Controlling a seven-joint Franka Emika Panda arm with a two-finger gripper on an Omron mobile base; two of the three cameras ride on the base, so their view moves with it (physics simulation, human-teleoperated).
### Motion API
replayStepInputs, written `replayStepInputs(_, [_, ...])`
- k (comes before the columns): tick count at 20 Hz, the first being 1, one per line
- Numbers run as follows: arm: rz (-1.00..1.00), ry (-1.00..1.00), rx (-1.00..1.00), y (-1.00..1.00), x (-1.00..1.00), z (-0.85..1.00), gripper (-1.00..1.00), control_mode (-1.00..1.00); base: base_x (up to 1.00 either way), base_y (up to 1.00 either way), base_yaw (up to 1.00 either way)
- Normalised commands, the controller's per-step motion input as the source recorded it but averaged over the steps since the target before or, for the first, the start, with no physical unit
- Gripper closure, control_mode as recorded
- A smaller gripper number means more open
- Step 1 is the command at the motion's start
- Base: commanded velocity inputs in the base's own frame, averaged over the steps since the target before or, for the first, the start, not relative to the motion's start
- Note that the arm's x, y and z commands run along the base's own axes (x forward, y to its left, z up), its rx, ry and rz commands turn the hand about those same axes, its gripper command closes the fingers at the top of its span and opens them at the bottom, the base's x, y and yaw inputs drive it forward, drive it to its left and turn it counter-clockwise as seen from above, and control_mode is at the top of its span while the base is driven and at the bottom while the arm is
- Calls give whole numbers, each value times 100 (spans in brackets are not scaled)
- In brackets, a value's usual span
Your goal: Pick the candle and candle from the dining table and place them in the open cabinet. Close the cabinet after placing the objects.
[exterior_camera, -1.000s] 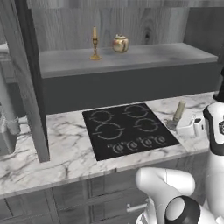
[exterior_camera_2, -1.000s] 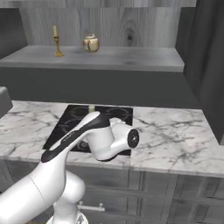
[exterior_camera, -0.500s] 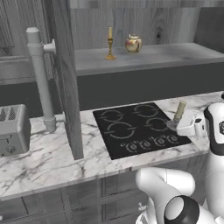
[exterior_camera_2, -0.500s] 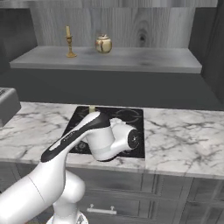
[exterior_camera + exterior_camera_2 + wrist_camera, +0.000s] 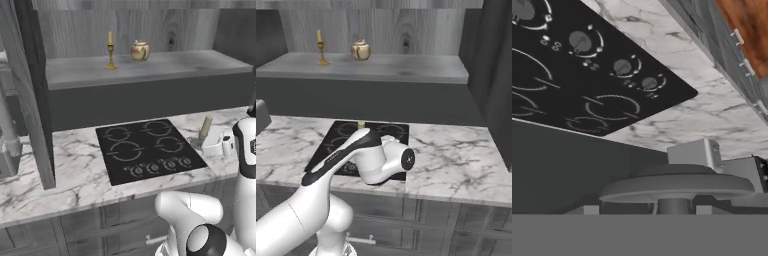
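Holding stubby candle (image 5: 205, 127) upright, hand (image 5: 216, 144) over cooktop's (image 5: 147, 150) corner

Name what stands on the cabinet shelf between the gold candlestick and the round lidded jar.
Nothing: bare grey shelf separates the candlestick from the jar, seen in both base views.

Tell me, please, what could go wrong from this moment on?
1. The stubby pale-olive candle on a grey metal base leans while carried; it might slip.
2. On the dark grey cabinet shelf, the thin yellow taper in a gold candlestick could be knocked over.
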Motion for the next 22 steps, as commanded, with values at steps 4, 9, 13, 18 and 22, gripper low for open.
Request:
replayStepInputs(4, [0,0,0,0,0,0,100,100,15,-40,8])
replayStepInputs(9, [0,0,0,0,0,0,100,100,23,6,10])
replayStepInputs(13, [0,0,0,0,0,0,100,100,17,13,15])
replayStepInputs(18, [0,0,0,0,0,0,100,100,8,0,15])
replayStepInputs(22, [0,0,0,0,0,0,100,100,25,0,11])
